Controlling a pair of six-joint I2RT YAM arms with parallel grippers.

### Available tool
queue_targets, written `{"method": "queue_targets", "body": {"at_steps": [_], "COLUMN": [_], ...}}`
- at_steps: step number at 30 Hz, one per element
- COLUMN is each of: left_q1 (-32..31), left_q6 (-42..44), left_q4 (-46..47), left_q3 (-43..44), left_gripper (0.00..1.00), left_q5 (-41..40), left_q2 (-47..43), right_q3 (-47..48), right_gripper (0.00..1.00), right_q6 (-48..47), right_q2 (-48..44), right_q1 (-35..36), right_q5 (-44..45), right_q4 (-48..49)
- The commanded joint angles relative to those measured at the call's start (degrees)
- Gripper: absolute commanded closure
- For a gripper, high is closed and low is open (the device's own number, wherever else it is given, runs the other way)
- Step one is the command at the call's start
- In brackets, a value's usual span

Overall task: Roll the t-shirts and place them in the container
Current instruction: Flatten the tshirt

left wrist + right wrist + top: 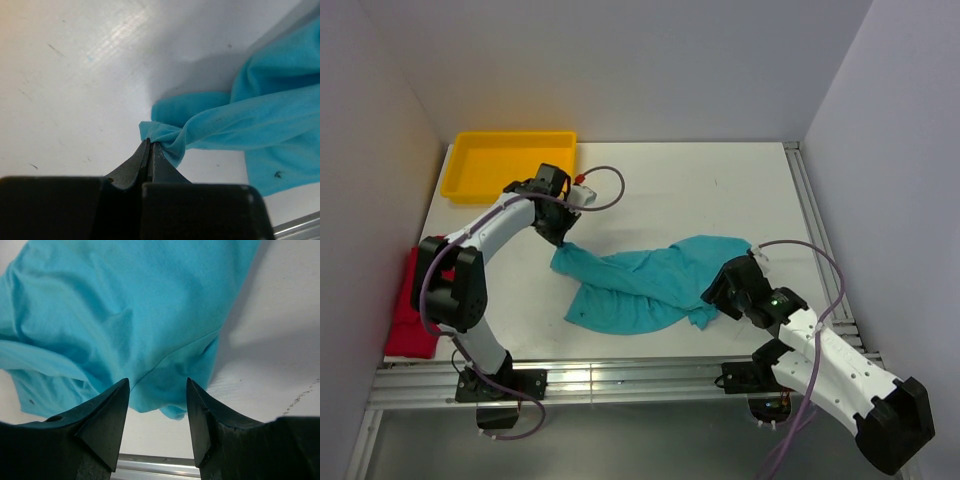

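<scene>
A teal t-shirt point(645, 285) lies crumpled near the middle of the white table point(720, 190), stretched in a loose band from 9 o'clock to 3 o'clock. It looks light, limp and creased. It will likely sag and bunch wherever it is lifted, so corners or hems seem the surest holds. At the shirt's 9 o'clock end, the left gripper point(150, 150) has its fingers pinched together on a twisted corner of cloth. At the 3 o'clock end, the right gripper point(157, 390) hovers over a hem with fingers spread apart, holding nothing. A red t-shirt point(408, 320) lies at the table's 8 o'clock edge. A yellow tray point(500, 165) sits at 11 o'clock.
</scene>
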Motion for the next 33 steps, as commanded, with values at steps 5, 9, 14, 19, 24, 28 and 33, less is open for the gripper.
{"method": "queue_targets", "body": {"at_steps": [5, 9, 14, 19, 24, 28, 33], "left_q1": [5.28, 8.88, 11.09, 12.93, 13.64, 13.99, 14.08], "left_q6": [-3.58, -4.02, -4.55, -4.90, -5.34, -5.60, -5.43], "left_q4": [-0.55, -1.69, -1.87, -2.22, -2.14, -2.58, -2.75], "left_q3": [9.72, 12.72, 14.92, 17.03, 18.78, 20.54, 21.34], "left_gripper": [1.00, 1.00, 1.00, 1.00, 1.00, 1.00, 1.00], "left_q5": [-1.00, -1.26, -2.49, -3.02, -4.07, -4.07, -4.51], "left_q2": [3.53, 4.76, 5.91, 7.66, 9.42, 10.65, 11.53], "right_q3": [3.43, 7.99, 11.43, 12.58, 9.25, 4.59, 0.98], "right_gripper": [0.35, 0.26, 0.25, 0.27, 0.32, 0.38, 0.42], "right_q6": [-2.13, -3.88, -8.63, -12.59, -11.72, -8.55, -4.94], "right_q2": [4.60, 6.80, 7.33, 7.68, 8.91, 9.00, 7.68], "right_q1": [0.37, -0.24, -4.72, -7.37, -5.18, -3.85, -3.85], "right_q5": [3.51, 6.41, 4.05, 0.89, -2.99, -2.90, -2.71], "right_q4": [0.05, -0.65, 0.75, 1.27, 2.94, 5.58, 8.04]}}
